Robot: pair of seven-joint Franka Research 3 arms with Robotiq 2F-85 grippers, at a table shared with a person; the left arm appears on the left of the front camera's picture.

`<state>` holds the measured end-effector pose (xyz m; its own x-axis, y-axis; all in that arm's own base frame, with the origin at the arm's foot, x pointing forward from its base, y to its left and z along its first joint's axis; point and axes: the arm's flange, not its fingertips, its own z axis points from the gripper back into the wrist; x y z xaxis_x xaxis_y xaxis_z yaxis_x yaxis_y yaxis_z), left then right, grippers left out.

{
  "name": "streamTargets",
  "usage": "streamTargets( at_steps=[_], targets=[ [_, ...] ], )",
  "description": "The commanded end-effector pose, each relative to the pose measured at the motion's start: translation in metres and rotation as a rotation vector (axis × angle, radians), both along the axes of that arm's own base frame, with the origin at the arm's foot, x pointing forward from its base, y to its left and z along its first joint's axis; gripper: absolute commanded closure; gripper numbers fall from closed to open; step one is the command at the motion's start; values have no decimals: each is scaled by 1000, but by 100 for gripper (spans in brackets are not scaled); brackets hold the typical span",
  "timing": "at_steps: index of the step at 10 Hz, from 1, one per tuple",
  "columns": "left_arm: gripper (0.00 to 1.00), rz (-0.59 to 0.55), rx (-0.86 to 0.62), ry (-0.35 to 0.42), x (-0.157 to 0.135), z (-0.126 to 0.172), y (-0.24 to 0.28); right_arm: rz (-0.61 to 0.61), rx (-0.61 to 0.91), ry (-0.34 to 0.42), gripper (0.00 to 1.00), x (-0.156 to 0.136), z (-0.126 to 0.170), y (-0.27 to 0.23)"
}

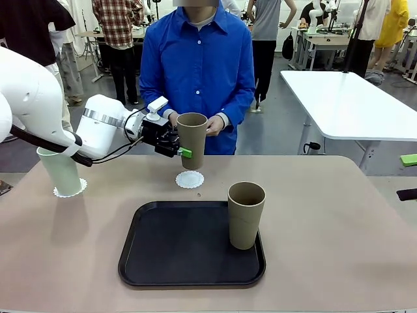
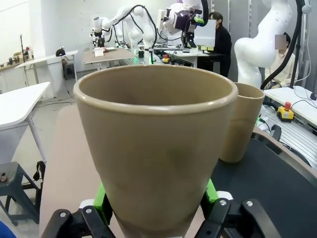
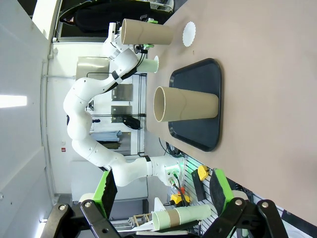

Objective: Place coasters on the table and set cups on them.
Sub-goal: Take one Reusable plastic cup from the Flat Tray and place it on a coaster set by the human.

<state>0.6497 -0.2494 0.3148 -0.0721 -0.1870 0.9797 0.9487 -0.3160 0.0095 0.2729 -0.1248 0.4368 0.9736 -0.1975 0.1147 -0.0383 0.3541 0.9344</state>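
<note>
Bench [image 1: 339, 222]: beige, smooth top. Person [image 1: 195, 65] in blue shirt stands at far side.

Tray [image 1: 176, 254]: black, rounded corners, lies on bench, centre, near side.

L arm [image 1: 104, 127]: white, reaches in from robot's left to bench centre, beyond tray.

Cups, 3 pcs, all upright:
- Cup A [image 1: 192, 140], tan: clamped at lower body by L fingers [image 1: 186, 152], one green pad per side. Base is held up in the air, clear of mid coaster [image 1: 189, 179]. Person's hand [image 1: 214, 124] is at cup's upper side.
- Cup B [image 1: 246, 215], tan: stands in tray, right-hand side, well apart from cup A.
- Mint cup [image 1: 60, 171]: stands on left coaster [image 1: 75, 191] at bench left, partly behind L arm.

Coasters: white, scalloped. Mid coaster lies flat on bench betw. tray and cup A. Left coaster shows only its edge under mint cup.

R fingers [image 3: 106, 191]: apart, nothing betw. them; tray and cups well ahead.
</note>
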Motion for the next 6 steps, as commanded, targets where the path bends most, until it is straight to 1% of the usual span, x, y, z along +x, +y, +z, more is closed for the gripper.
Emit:
streamTargets(
  at_steps=[1,3,6],
  targets=[
    [16,-35,9,-11,16,0,-3,1,18,-21,0,2,0,0],
    [16,-50,17,-14,25,-6,-6,1,18,-21,0,2,0,0],
    [16,-73,77,-26,37,-12,-13,1,18,-21,0,2,0,0]
  ],
)
